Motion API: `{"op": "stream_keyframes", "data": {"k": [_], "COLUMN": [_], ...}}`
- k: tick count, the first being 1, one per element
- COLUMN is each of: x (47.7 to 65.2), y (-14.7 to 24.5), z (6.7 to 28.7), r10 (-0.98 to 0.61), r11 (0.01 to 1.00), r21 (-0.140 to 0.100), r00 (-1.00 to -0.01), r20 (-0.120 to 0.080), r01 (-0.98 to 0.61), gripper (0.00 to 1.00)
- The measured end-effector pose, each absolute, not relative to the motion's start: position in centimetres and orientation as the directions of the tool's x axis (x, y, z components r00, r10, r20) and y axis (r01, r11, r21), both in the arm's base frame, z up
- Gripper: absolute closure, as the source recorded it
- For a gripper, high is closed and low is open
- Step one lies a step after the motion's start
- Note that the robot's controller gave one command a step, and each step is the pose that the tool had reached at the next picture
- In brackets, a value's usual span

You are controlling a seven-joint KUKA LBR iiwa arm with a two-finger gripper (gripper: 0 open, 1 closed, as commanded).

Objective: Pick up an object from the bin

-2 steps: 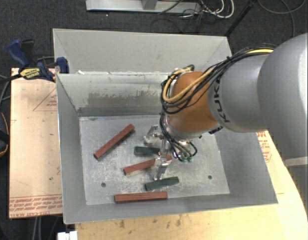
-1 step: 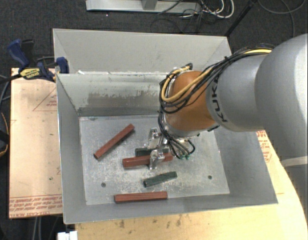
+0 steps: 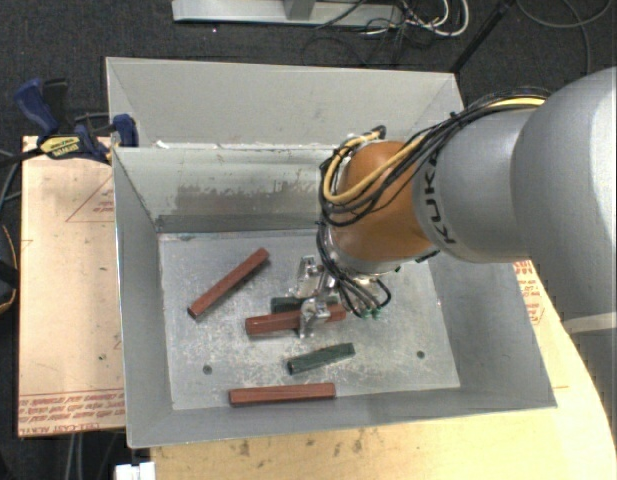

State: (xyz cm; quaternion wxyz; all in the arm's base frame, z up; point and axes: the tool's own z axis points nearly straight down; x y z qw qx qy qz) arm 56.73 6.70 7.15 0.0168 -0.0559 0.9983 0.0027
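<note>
My gripper [image 3: 310, 308] is down near the bin's floor at its middle, under the orange wrist cover. Its metal fingers stand right at a short reddish-brown bar [image 3: 273, 323] and a dark green piece [image 3: 286, 305] just behind it; the bar's right end runs under the fingers. Whether either piece sits between the fingers is hidden. A dark green bar [image 3: 321, 358] lies just in front of the gripper.
A longer reddish-brown bar [image 3: 228, 282] lies slanted at the left of the bin. Another reddish-brown bar [image 3: 282, 395] lies flat along the front wall. The arm covers the bin's right rear part.
</note>
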Motion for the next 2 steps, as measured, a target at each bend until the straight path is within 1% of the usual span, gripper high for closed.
{"op": "stream_keyframes", "data": {"k": [1, 2], "x": [56.7, 56.5], "y": [6.7, 6.7], "z": [7.5, 8.9], "r10": [-0.112, -0.113], "r11": [0.994, 0.994], "r21": [0.003, 0.002], "r00": [-0.993, -0.994], "r20": [-0.028, -0.015], "r01": [-0.112, -0.113], "gripper": [1.0, 1.0]}}
